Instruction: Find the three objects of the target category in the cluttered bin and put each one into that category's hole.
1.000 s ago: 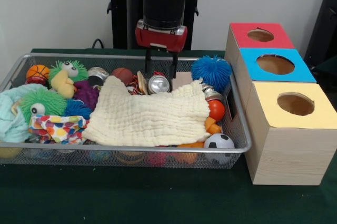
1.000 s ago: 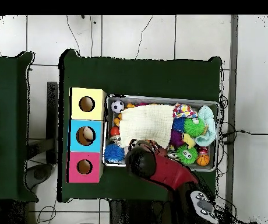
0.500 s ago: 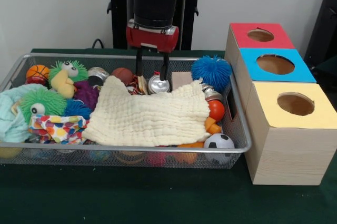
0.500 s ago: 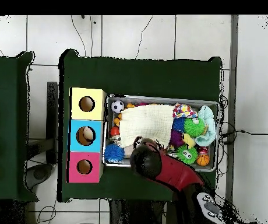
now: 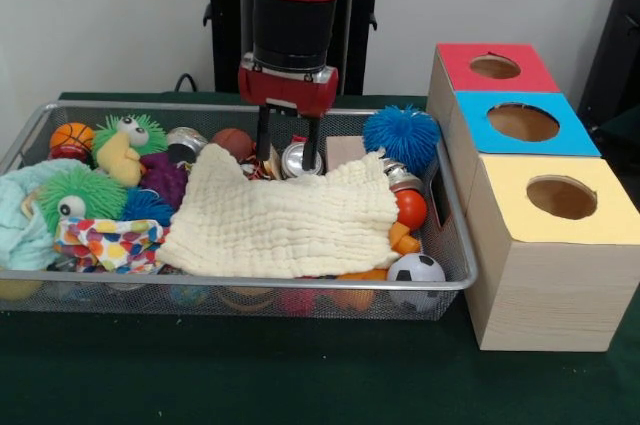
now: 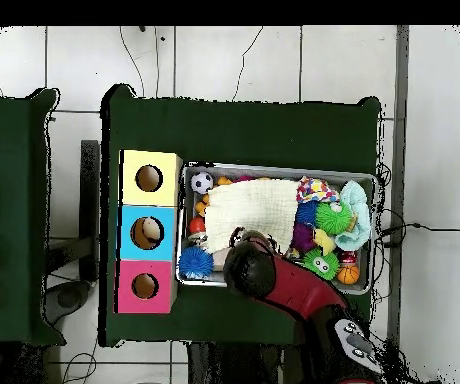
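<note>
Gripper (image 5: 287, 150) has descended since a second ago, fingers apart, the right one over the silver can (image 5: 297, 158) at the bin's (image 5: 455, 245) twelve o'clock edge. No grasp judged imminent. The red-topped hole (image 5: 494, 66) lies toward two o'clock, unused.

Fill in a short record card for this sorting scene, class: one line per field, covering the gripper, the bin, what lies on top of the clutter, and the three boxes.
gripper: gripper open, right finger over a silver can
bin: wire-mesh bin, full of toys
top layer: cream cloth spread over the middle
nearby toys: blue spiky ball, soccer ball
boxes: red-topped box, blue-topped box, yellow-topped box, in a row beside the bin
hole: round, in the red top
</note>
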Robot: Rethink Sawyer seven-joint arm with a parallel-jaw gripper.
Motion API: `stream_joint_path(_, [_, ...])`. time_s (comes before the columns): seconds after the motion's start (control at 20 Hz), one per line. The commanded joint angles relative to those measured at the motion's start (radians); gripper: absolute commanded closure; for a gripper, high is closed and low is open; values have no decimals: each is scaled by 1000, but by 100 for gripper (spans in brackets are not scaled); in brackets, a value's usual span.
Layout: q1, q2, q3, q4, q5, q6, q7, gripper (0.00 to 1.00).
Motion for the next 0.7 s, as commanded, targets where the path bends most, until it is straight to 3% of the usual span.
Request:
stream_joint_path(0.05, [13,107,87,-133,69,-97,227,0])
stream_joint_path(0.25, [8,84,75,-144,56,-25,178,0])
stream_joint_path(0.5, [-32,37,85,-195,-41,171,3,0])
stream_joint_path(0.7, [-65,12,100,-204,-94,265,-63,0])
